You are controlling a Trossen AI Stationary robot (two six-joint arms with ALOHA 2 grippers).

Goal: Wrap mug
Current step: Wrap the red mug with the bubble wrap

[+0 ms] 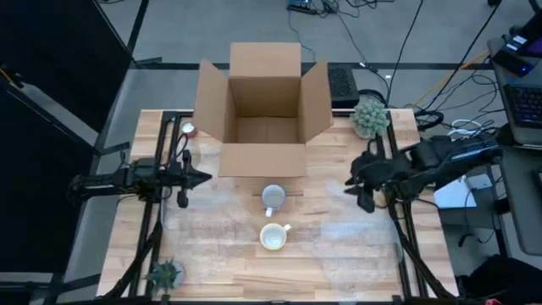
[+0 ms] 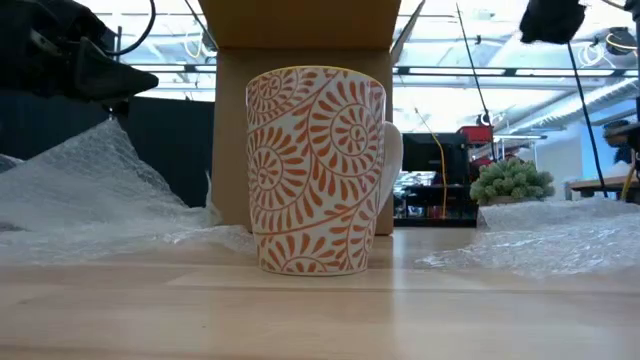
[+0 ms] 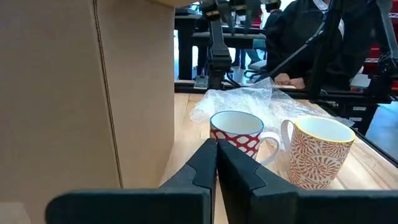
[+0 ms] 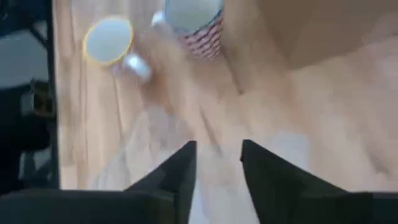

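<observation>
Wrapping not started: the orange-swirl mug and the red-patterned mug both stand bare and upright mid-table just in front of the open cardboard box, which looks empty, bubble wrap lying loose around them. Left gripper waits at the left edge, fingers pressed together; right gripper hovers right of the mugs, fingers spread, holding nothing.

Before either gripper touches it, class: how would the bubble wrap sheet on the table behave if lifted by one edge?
The bubble wrap would probably sag and fold: it already lies crumpled in soft peaks. It looks light, being thin and see-through, so it may drift or slide on the smooth table. A gripper pinching one corner would likely drag the rest along.
</observation>
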